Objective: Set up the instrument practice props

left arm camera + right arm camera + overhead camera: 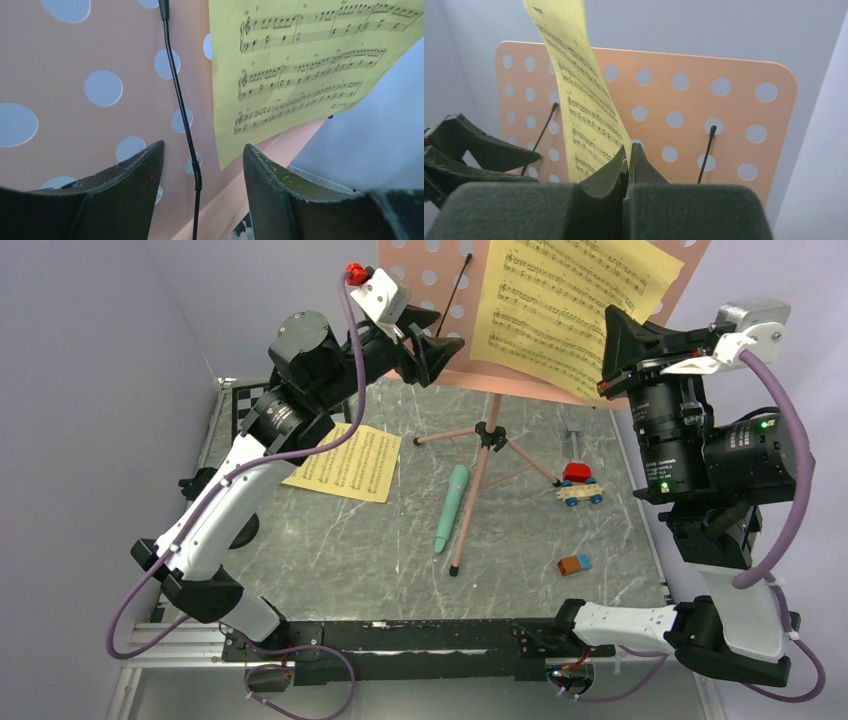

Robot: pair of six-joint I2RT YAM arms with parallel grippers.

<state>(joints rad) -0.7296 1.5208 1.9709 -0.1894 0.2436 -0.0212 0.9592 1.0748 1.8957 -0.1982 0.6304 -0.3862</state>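
Presently, right hand (629, 151) clamped on yellow sheet (579, 110) of printed staves; left hand (203, 150) agape astride wire (180, 105) of pink stand (50, 60)

This looks like a robot lab, a small test booth. A left arm (215, 510) and a right arm (700, 450) are bolted to a black rail (420, 638) at the near edge of a grey stone-look worktop (330, 560). Plain pale walls (90, 360) close it in. Purple cables (800, 460) run along the arms. Little play things stand on the worktop: a pink music stand (520, 388) and toy blocks (574, 564).
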